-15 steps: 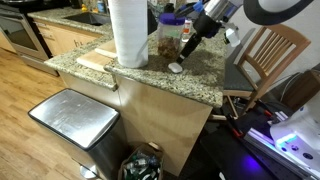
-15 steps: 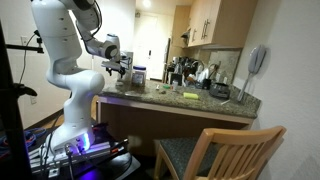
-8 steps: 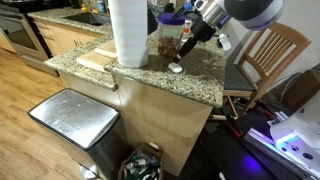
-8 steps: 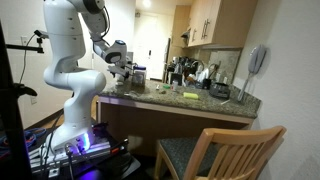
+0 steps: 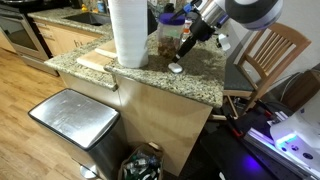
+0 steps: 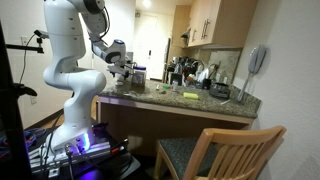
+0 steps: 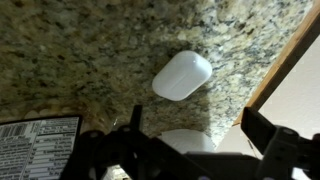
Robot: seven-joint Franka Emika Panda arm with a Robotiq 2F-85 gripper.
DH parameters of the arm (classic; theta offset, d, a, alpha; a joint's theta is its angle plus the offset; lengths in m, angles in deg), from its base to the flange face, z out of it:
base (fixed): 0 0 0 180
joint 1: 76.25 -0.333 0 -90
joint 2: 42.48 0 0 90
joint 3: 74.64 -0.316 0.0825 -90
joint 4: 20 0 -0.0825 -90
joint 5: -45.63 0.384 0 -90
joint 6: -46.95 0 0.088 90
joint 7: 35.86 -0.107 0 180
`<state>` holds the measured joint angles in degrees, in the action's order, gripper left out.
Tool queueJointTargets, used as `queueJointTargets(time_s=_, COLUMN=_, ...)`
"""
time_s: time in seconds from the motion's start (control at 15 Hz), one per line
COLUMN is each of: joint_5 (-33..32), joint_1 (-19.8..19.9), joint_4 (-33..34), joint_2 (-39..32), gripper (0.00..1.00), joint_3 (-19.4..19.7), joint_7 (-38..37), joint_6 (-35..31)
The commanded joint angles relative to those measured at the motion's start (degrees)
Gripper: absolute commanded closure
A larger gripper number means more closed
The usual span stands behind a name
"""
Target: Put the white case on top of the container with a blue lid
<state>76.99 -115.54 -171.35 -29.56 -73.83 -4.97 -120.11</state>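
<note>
**Worktop, speckled granite, wooden edge** (image 5: 150,76): carries all items below.

**Paper towel roll, tall, white** (image 5: 128,30): stands upright near the worktop's edge. It is not part of the task, so route the arm clear of it.

**Container with a blue lid, clear cylindrical jar, brownish contents** (image 5: 168,40): stands upright just beside the roll. The flat round lid is the target surface.

**Hand, dark two-fingered** (image 7: 192,115): hangs low over the worktop next to the jar, jaws spread wide and holding nothing.

**White case, small, rounded, glossy** (image 7: 182,75): lies flat on the granite near the wooden edge, apart from the jar and in line with the gap between the fingers (image 7: 133,125).

- Step in hand: the grasp.
- Advice: centre the hand over the case and descend until the fingers flank its narrower sides.
- Close gently, since the glossy shell will likely slip under a skewed pinch.
- Lift above lid height before crossing over.

**Label, black-bordered, printed** (image 7: 38,148): at the lower corner of the wrist view, with dense lines too small to read. No brand is legible anywhere.
</note>
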Motion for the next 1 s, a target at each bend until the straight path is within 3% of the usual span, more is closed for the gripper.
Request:
queueJointTargets(time_s=0.0, joint_5=-2.08, joint_1=0.85, joint_4=-0.39, joint_2=-0.27, gripper=0.00, joint_3=-0.51, joint_7=-0.63, joint_6=-1.65)
queueJointTargets(time_s=0.33, joint_5=-10.47, joint_1=6.24, joint_4=-1.12, joint_2=-0.09, gripper=0.00, joint_3=-4.09, joint_7=-11.96, joint_6=0.71)
queueJointTargets(time_s=0.4, joint_5=-7.57, joint_1=2.60, joint_4=-0.51, joint_2=-0.02, gripper=0.00, joint_3=-1.36, joint_7=-8.05, joint_6=-0.06)
queueJointTargets(time_s=0.67, joint_5=-9.45, joint_1=4.89, joint_4=-0.83, joint_2=-0.02, gripper=0.00, joint_3=-3.15, joint_7=-11.22, joint_6=0.09)
queueJointTargets(time_s=0.93, joint_5=-9.91, joint_1=8.00, joint_4=-0.33, joint_2=1.13, gripper=0.00, joint_3=-5.78, joint_7=-16.87, joint_6=8.86)
